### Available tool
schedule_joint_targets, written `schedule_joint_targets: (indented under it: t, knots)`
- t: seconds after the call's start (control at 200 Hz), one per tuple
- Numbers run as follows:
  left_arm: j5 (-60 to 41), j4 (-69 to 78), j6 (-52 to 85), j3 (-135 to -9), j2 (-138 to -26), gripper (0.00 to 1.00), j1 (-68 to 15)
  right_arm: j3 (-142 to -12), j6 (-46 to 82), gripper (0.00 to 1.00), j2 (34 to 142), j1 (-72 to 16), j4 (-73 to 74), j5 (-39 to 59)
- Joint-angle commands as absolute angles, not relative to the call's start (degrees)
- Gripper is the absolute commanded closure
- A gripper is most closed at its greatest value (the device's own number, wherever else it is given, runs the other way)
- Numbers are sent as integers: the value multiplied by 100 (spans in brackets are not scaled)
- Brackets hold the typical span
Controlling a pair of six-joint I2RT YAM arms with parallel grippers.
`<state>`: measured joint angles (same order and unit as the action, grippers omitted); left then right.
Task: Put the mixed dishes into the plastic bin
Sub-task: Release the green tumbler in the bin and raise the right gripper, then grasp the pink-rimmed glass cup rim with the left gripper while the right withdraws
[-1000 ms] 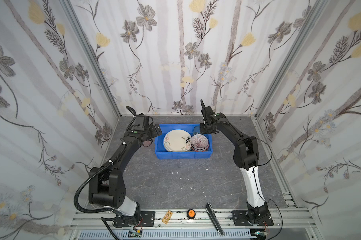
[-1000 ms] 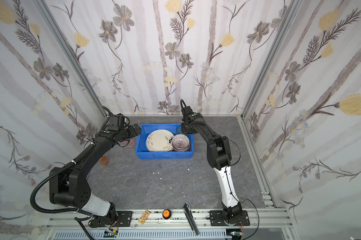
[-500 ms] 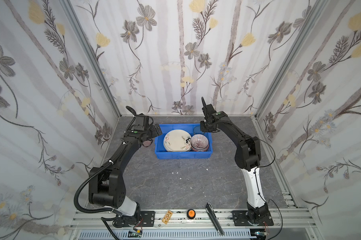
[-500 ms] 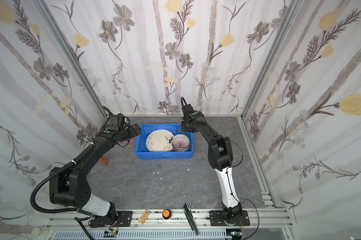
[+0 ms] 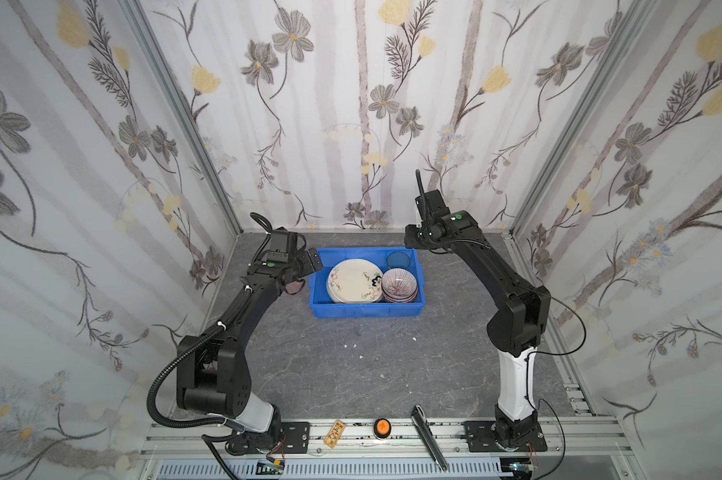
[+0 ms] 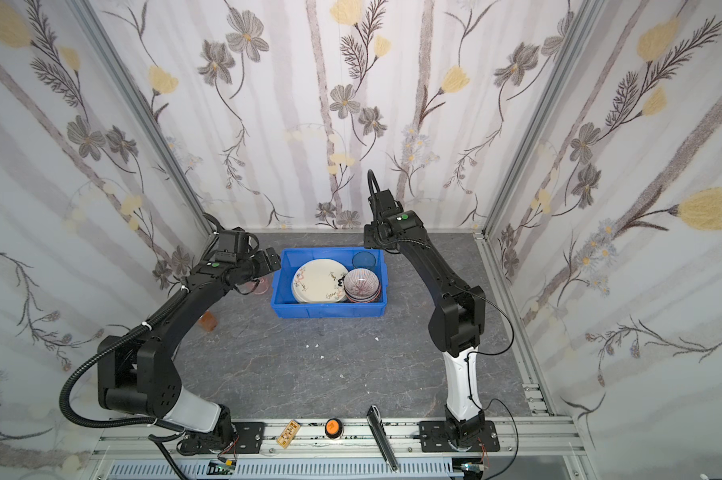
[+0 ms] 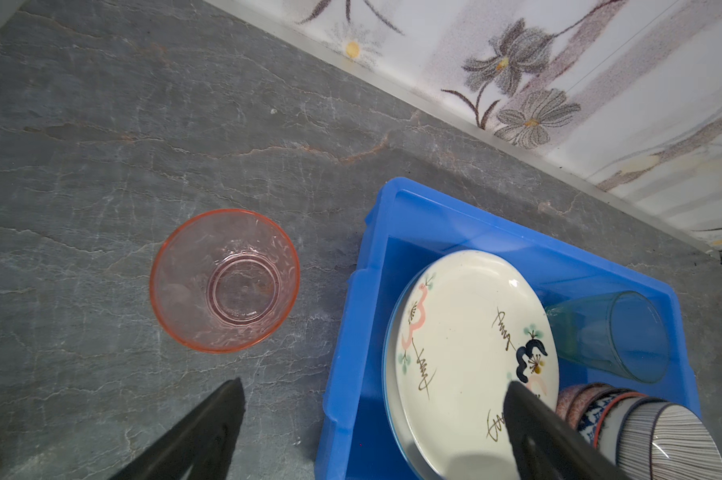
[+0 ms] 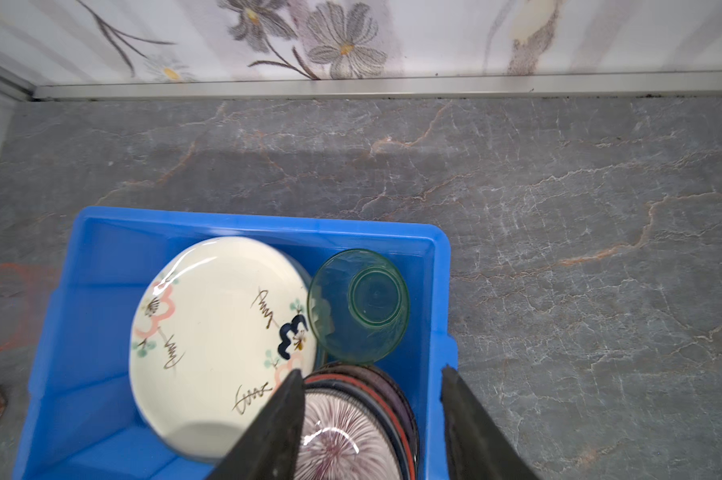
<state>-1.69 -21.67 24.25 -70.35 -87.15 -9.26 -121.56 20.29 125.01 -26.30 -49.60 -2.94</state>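
Note:
The blue plastic bin [image 5: 363,311] sits at the back middle of the table. It holds a cream plate with drawings [image 5: 353,280], a stack of patterned bowls [image 5: 398,284] and an upright green tumbler [image 8: 359,305] in its back right corner. A pink tumbler [image 7: 225,280] stands upright on the table just left of the bin. My left gripper [image 7: 375,415] hangs open over the bin's left rim, beside the pink tumbler. My right gripper [image 8: 371,399] is open above the bowls and the bin's right wall, holding nothing.
An amber jar [image 6: 207,321] lies on the table by the left arm. On the front rail are an orange knob [image 5: 382,427], a long metal tool [image 5: 427,442] and a small wooden tag [image 5: 335,432]. The walls stand close behind and beside the bin.
My right gripper has opened and lifted well clear of the bin's back right corner, leaving the green tumbler standing there. The left arm has not moved.

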Motion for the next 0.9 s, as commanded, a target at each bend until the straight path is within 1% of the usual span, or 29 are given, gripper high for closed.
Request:
schedule_joint_targets:
  t: [0.0,0.01,0.03,0.125,0.135,0.145,0.365,0.47,0.61,0.724,0.894]
  knots:
    - [203,-2197,2518,-7022,-8631,0,-917,-11854,1898,28,11949,-2764,-5047,-377]
    - [213,-2202,2519,-7027,-8631,0,-912,-11785,1894,23,11882,-2776,-5035,-391]
    - [233,-2210,2524,-7036,-8643,0,-907,-11656,1898,17,11747,-2804,-5009,-400]
    - [302,-2290,2575,-7073,-8725,0,-833,-10955,1903,5,11040,-2933,-4872,-438]
    - [313,-2304,2586,-7075,-8733,0,-824,-10873,1906,2,10969,-2946,-4850,-450]
    - [326,-2314,2598,-7075,-8742,0,-808,-10778,1911,1,10879,-2956,-4827,-471]
    - [560,-2433,2853,-7093,-8908,0,-497,-9000,2030,0,9192,-2980,-4520,-632]
    - [529,-2470,2906,-7126,-9034,0,-262,-8252,2043,0,8335,-2974,-4477,-856]
    - [267,-2505,2953,-7162,-9281,0,158,-7523,1989,0,7581,-2914,-4471,-902]
    - [72,-2531,2910,-7189,-9508,6,421,-7087,1910,0,7239,-2832,-4493,-870]
    - [16,-2592,2813,-7236,-9790,16,481,-6714,1879,0,6999,-2613,-4417,-754]
